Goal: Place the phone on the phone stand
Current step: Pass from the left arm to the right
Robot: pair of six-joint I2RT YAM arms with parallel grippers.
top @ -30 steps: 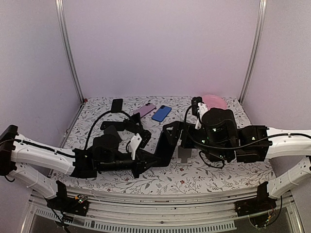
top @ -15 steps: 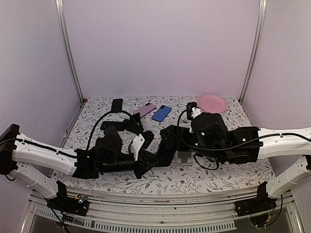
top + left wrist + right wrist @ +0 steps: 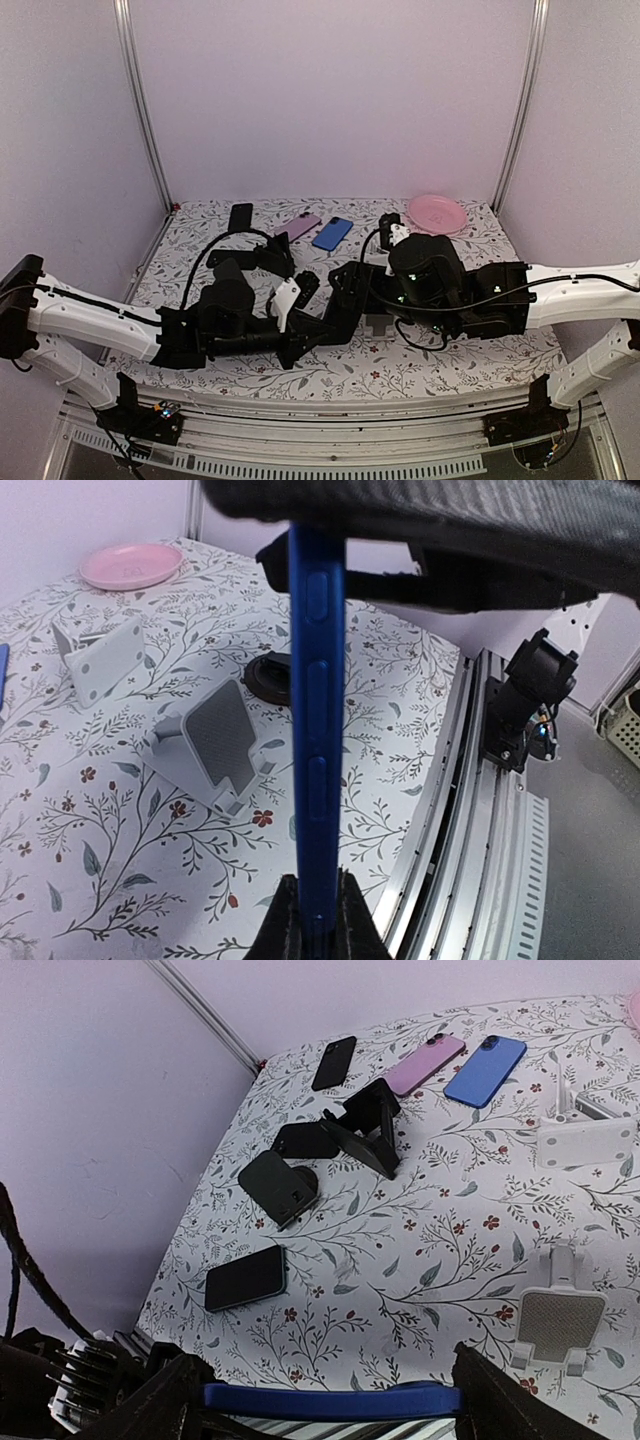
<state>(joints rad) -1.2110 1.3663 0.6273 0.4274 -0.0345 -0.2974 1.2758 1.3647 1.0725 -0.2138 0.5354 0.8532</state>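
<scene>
A dark blue phone (image 3: 317, 730) is held edge-on above the table, with my left gripper (image 3: 315, 920) shut on its lower end. In the top view the phone (image 3: 340, 300) looks like a dark slab between the two arms. My right gripper (image 3: 330, 1400) spans its other end, one finger against each long edge of the phone (image 3: 330, 1400). Below it stands a white phone stand (image 3: 558, 1325) with a grey pad, which also shows in the left wrist view as the stand (image 3: 210, 745).
A second white stand (image 3: 585, 1140) and two black stands (image 3: 370, 1125) (image 3: 280, 1185) sit on the floral cloth. Loose phones lie about: black (image 3: 245, 1278), black (image 3: 333, 1062), pink (image 3: 425, 1063), blue (image 3: 485, 1070). A pink plate (image 3: 440, 210) sits back right.
My right arm has swung left and brought its jaws round the phone's free end, narrowing them onto its edges. The left arm has shifted slightly right, still gripping the phone.
</scene>
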